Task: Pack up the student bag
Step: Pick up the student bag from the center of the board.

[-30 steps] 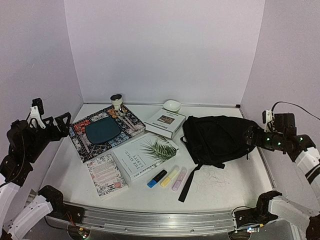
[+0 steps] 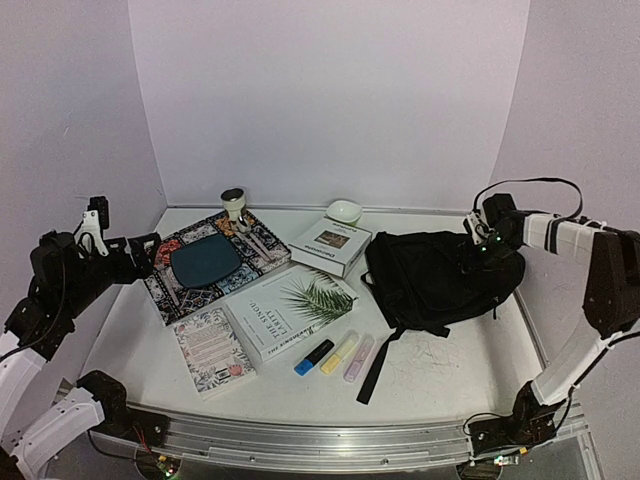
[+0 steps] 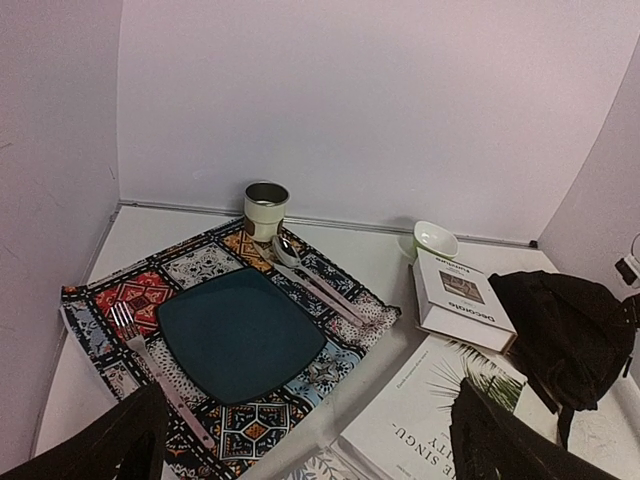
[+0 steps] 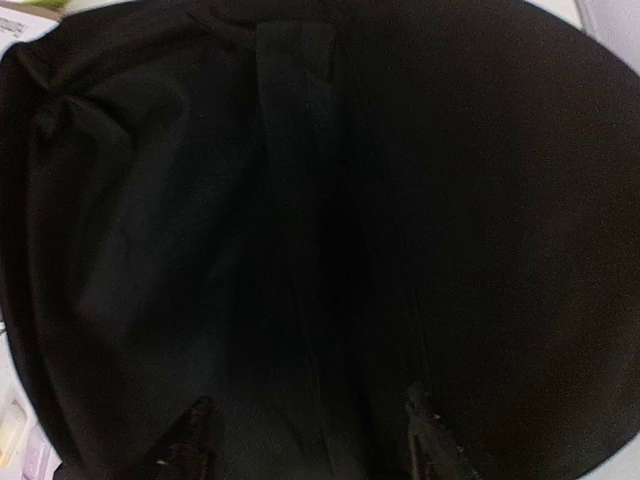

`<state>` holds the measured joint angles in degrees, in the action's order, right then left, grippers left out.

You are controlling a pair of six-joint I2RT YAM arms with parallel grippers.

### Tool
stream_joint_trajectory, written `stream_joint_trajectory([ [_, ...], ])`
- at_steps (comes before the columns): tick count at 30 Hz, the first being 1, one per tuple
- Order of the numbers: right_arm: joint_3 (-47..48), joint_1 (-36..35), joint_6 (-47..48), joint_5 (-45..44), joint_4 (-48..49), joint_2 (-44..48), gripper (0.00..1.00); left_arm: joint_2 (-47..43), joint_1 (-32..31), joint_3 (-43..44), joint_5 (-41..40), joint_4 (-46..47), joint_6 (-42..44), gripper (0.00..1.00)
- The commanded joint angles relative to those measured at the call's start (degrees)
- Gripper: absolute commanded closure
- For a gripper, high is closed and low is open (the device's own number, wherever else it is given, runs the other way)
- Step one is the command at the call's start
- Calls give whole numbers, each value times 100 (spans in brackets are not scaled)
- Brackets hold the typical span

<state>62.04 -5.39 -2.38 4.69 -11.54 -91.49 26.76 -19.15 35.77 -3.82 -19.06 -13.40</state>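
The student bag lies on its side at the right of the table, towards the far edge, with its long black strap trailing towards the near edge. The right gripper is down over the right part of the bag. In the wrist view its fingers stand apart with black fabric filling the frame beyond them. Whether they touch or pinch the fabric cannot be told.

The left gripper hangs above the left edge of the table, wide open and holding nothing, and it faces the patterned mat. On the mat are a dark teal plate, a fork to the left of the plate and a spoon to its right. A small metal cup stands on the mat's far corner.

A white bowl sits by the far wall, and a thick white book lies just near of it. A large book with a palm leaf on its cover lies in the middle of the table. A smaller patterned book lies to its left, closer to the near edge. Blue, yellow and pink highlighters lie side by side between the large book and the strap.
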Motion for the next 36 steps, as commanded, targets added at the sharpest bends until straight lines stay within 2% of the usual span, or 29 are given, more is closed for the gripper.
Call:
stream_joint_trajectory([
  [1, 426, 16, 191, -40, -101, -552, 40, 80, -10, 35, 138, 121, 103, 0],
  [8, 956, 17, 223, -144, -64, -1279, 50, 131, -11, 34, 152, 122, 107, 0],
  [15, 1195, 17, 445, -33, -44, -1827, 66, 130, -11, 35, 206, 121, 110, 0],
  [17, 1195, 24, 463, 11, -46, -1861, 73, 113, -10, 35, 206, 122, 109, 0],
  [22, 1189, 20, 439, 84, -140, -1699, 100, 92, -10, 35, 235, 121, 110, 0],
  [26, 1163, 22, 227, 92, -180, -1091, 100, 90, -14, 44, 283, 122, 109, 0],
  [36, 1449, 22, -1277, -155, -589, 154, 100, 24, -12, 51, 364, 134, 116, 0],
])
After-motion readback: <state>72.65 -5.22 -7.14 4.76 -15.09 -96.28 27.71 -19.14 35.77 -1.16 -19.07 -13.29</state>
